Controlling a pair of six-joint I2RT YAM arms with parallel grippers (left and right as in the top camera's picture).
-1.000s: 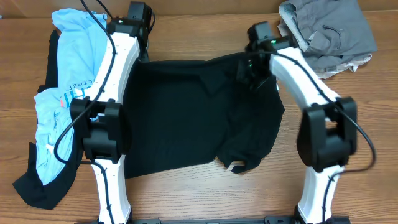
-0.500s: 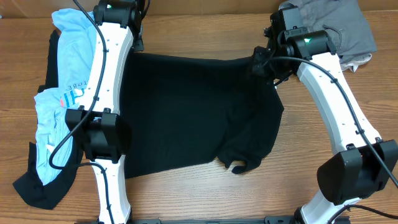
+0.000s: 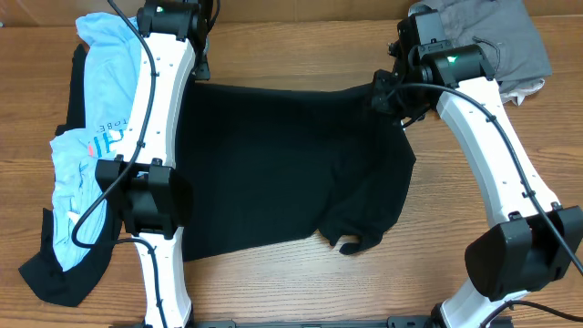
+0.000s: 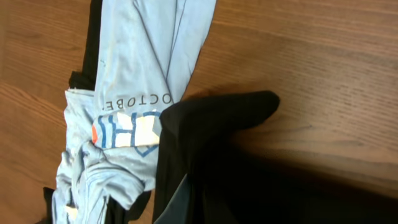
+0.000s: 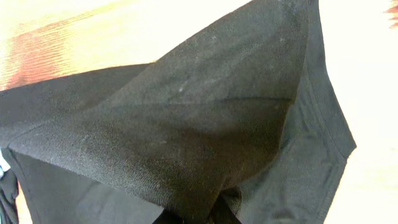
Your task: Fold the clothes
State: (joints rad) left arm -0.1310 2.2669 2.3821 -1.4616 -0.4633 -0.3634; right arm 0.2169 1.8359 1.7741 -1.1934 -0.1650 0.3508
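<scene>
The black shirt (image 3: 273,164) lies spread on the wooden table, its far edge pulled taut between the two arms. My left gripper (image 3: 199,71) is at the shirt's far left corner, shut on the cloth. In the left wrist view the black cloth (image 4: 211,124) rises toward the camera and hides the fingers. My right gripper (image 3: 387,91) is shut on the far right corner. The right wrist view shows the black fabric (image 5: 205,112) bunching into that gripper (image 5: 208,214). The shirt's near right part is rumpled.
A light-blue printed tee (image 3: 105,109) lies crumpled along the left side, also the pale cloth (image 4: 137,74) in the left wrist view, with a dark garment (image 3: 55,273) under it. Grey clothes (image 3: 492,41) are heaped at the far right corner. Bare table (image 3: 291,282) shows at the front.
Over the last second both arms rose, lifting the shirt's far edge. In the last half second they moved only slightly.
</scene>
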